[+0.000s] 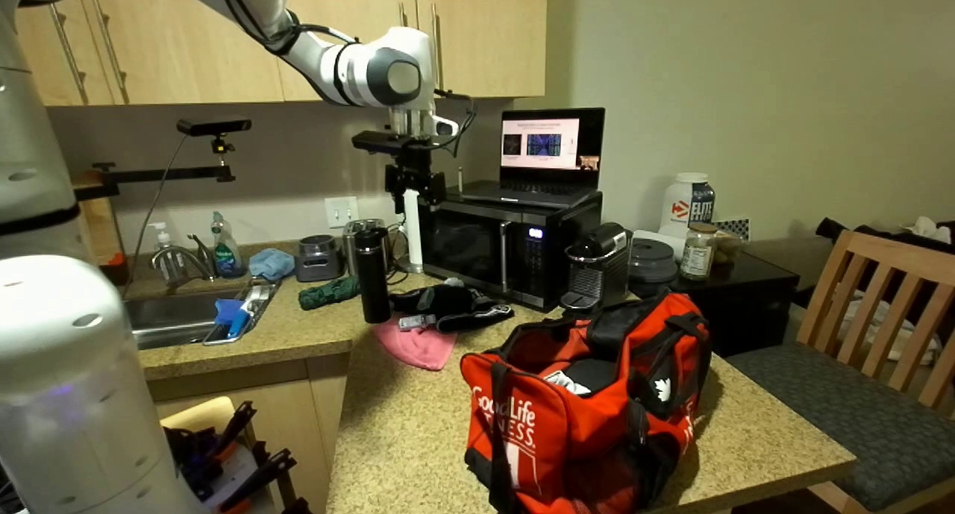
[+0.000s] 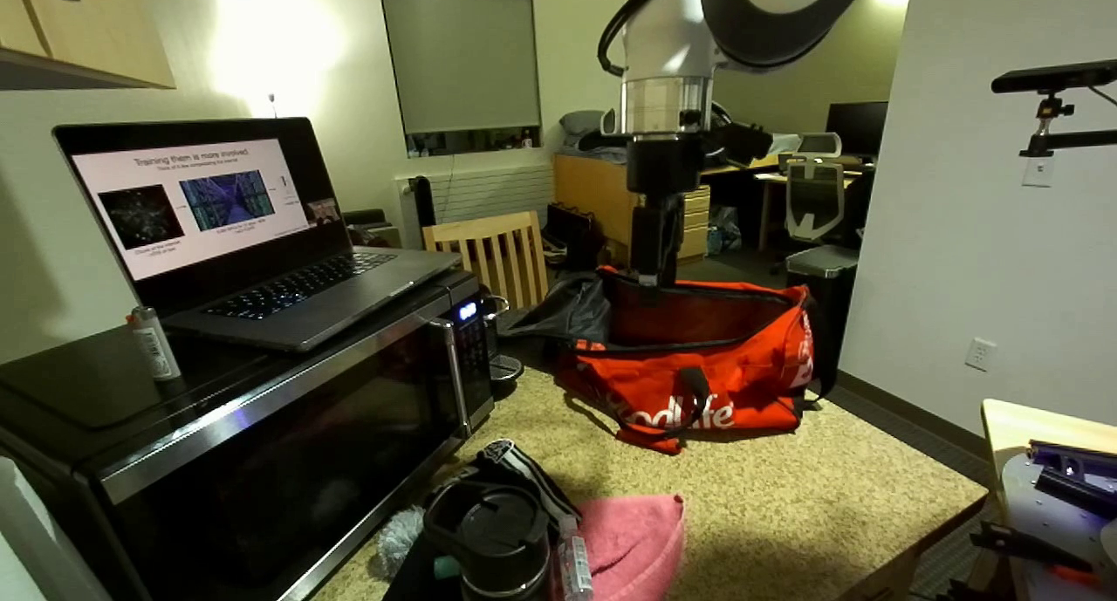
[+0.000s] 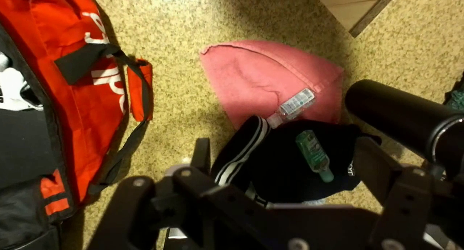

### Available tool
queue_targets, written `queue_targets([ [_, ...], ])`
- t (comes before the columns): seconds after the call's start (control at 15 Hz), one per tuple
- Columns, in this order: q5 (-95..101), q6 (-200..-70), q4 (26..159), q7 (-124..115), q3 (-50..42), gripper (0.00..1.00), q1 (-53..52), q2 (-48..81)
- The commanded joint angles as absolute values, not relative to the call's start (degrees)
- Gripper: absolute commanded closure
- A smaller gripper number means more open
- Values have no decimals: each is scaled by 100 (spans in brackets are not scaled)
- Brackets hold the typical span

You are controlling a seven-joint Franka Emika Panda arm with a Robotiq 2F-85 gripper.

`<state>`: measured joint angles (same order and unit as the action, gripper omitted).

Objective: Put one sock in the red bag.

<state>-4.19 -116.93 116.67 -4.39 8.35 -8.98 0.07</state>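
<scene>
A: Where's the sock (image 3: 13, 87)?

B: In the red GoodLife duffel bag (image 3: 88, 135). The wrist view shows it just inside the bag's mouth, limp, white with dark patches, between nine and ten o'clock from the pincer (image 3: 282, 152).

A: And what is the pincer doing?

B: It's released. Its fingers (image 3: 202, 154) stand wide apart, and it points down, well above the speckled surface (image 3: 174, 83).

A: What does it have below?

B: Black fabric (image 3: 279, 166) with a white-striped band shows between the fingers, a small green bottle (image 3: 312, 152) lying on it. At twelve o'clock there's a pink hemmed cloth (image 3: 250, 76) with a small clear bottle (image 3: 298, 103) resting on it. A black tumbler (image 3: 402, 117) stands between two and three o'clock.

A: And both exterior views?

B: They show the bag standing on the surface with its top unfastened and white lettering on its side. In an exterior view the microwave (image 1: 462, 249) sits at four o'clock from the pincer, a laptop (image 1: 548, 156) on top of it, and a coffee machine (image 1: 597, 268) just beside it, toward three o'clock. A stainless sink (image 1: 168, 320) is at eight.
</scene>
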Motion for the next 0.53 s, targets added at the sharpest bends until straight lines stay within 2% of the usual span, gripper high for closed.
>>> queue_targets([
  [0.0, -415, -11976, 12147, -267, 904, 0, -954, -194],
  [0.47, -347, -12463, 12554, -429, 974, 0, -1015, -109],
])
